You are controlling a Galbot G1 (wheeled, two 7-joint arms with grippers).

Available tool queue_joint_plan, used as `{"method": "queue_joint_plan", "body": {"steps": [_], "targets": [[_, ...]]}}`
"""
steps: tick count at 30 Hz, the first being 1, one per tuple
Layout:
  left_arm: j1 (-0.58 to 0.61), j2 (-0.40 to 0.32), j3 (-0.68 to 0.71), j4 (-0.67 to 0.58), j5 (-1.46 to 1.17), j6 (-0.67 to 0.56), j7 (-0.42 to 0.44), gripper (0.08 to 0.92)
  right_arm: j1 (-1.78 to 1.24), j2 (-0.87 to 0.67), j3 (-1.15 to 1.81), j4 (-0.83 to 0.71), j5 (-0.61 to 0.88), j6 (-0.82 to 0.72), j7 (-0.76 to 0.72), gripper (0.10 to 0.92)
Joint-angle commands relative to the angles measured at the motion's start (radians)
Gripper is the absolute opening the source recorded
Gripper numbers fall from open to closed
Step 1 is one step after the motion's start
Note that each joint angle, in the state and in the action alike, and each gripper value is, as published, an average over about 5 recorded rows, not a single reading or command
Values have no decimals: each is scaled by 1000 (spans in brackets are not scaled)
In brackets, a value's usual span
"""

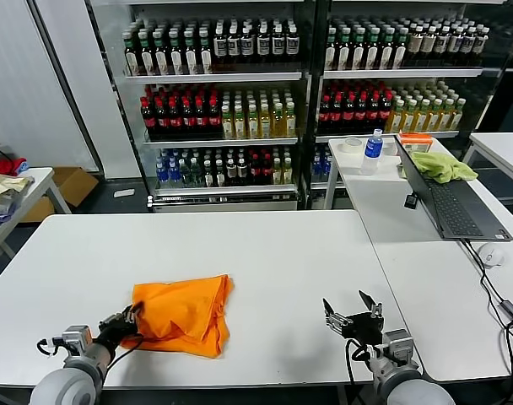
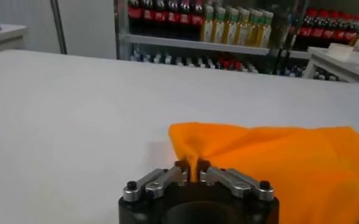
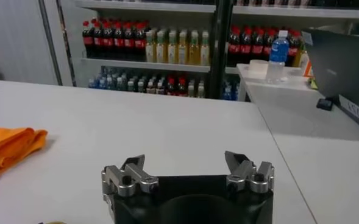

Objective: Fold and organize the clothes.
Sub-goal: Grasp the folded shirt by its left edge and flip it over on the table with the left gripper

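The orange T-shirt lies folded in a bunched pile on the white table, near the front left. My left gripper is at the pile's near left corner, shut on a pinch of the orange cloth; in the left wrist view a thin fold of cloth stands between the fingertips. My right gripper hovers open over bare table to the right of the shirt, nothing between its fingers. The shirt's edge shows off to one side in the right wrist view.
A second white table adjoins on the right, carrying a laptop, a mouse, a yellow-green cloth and a water bottle. Drink shelves fill the back. A side table with fabrics stands far left.
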State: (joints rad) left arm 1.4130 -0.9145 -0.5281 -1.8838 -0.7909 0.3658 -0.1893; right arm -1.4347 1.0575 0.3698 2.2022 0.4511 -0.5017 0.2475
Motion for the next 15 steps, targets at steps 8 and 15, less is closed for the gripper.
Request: {"method": "queue_joint_plan", "body": {"steps": [8, 15], "targets": [[97, 259, -412, 51, -58, 211, 65, 90, 21, 11, -8, -7, 1, 3, -2, 823], [206, 399, -654, 220, -57, 212, 200, 90, 36, 24, -26, -18, 0, 7, -3, 823]]}}
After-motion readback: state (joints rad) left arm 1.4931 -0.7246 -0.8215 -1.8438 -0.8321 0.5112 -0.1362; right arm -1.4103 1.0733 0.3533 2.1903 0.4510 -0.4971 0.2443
